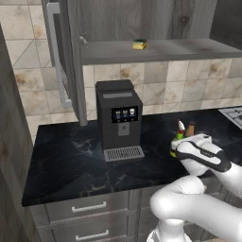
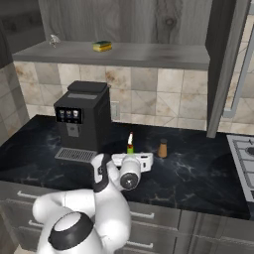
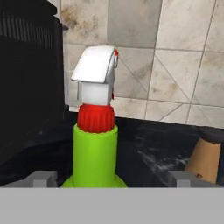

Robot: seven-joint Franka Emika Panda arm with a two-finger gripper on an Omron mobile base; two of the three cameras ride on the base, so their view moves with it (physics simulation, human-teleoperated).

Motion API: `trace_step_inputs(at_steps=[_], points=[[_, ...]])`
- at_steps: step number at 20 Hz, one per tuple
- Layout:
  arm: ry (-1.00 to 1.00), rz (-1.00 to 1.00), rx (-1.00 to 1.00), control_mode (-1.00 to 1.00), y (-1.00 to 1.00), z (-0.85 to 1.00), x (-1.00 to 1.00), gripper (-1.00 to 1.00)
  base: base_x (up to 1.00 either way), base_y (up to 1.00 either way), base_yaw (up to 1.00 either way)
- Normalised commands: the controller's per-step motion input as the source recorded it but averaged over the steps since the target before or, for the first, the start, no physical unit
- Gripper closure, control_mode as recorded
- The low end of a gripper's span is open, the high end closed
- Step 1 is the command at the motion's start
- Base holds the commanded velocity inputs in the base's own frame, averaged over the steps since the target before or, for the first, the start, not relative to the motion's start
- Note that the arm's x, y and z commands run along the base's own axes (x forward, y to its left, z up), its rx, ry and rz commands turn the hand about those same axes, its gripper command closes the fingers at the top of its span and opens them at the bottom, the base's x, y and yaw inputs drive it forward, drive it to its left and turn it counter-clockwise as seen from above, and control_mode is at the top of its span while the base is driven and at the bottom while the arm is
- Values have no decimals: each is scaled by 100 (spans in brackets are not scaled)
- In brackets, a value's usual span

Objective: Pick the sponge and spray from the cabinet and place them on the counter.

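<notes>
The spray, a bright green bottle with a red collar and white trigger, stands upright on the black counter to the right of the coffee machine. It also appears as the spray and the spray in the base views. My gripper is open, with a finger on each side of the bottle's lower body and a gap on both sides. The sponge, yellow with a green layer, lies on the shelf of the open cabinet; from the other side it is the sponge.
A black coffee machine stands just left of the spray. A small orange-brown shaker sits close on the spray's right. The cabinet door hangs open on the left. A stove lies at the counter's right end.
</notes>
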Motion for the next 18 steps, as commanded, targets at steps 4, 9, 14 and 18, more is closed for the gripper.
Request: trace_step_inputs(at_steps=[4, 9, 14, 18], points=[[0, 0, 0, -100, 0, 0, -56, -100, 0, 0, 0], [-5, 0, 0, -100, 0, 0, -80, -100, 0, 0, 0], [-13, 0, 0, -100, 12, 27, -69, -100, 0, 0, 0], [-16, 0, 0, -100, 10, 82, -40, -100, 0, 0, 0]])
